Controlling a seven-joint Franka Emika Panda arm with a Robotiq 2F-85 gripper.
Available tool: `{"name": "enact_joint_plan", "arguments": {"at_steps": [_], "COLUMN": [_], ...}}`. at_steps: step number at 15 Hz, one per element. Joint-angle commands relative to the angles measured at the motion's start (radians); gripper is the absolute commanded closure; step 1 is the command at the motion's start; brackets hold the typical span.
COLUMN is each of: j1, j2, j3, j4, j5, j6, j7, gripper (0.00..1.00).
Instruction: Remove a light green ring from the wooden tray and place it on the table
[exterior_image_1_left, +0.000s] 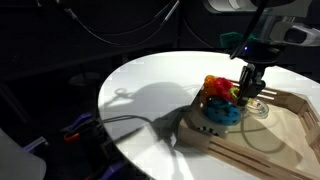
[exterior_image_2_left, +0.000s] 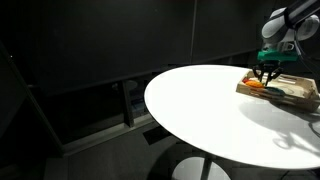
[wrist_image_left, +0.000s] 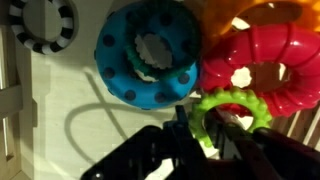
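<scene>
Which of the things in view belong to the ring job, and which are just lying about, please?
For the job: light green ring, wooden tray, table, gripper.
Lying about: blue ring, red ring, orange ring, black-and-white striped ring.

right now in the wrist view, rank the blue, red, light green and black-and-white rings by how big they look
1. blue ring, largest
2. red ring, nearly as big, but cut by the frame edge
3. light green ring, partly under the claw
4. black-and-white ring, cropped at the corner, so unsure against green
</scene>
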Motion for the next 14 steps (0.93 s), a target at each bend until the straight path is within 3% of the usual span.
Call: {"name": "enact_joint_plan", "arguments": {"at_steps": [1,3,14], "j1": [0.009,0.011,0.049], "j2": [-0.006,-0.025,-0.164], "j3": [-0.007,-0.007,0.011], "j4": [0.005,-0.01,-0.119], "j5": [0.006,0.004,-0.004], "j6": [0.018,0.032,0.059], "j7": [0.024,0.023,-0.008], "gripper": [0.97,0.92,0.92]}}
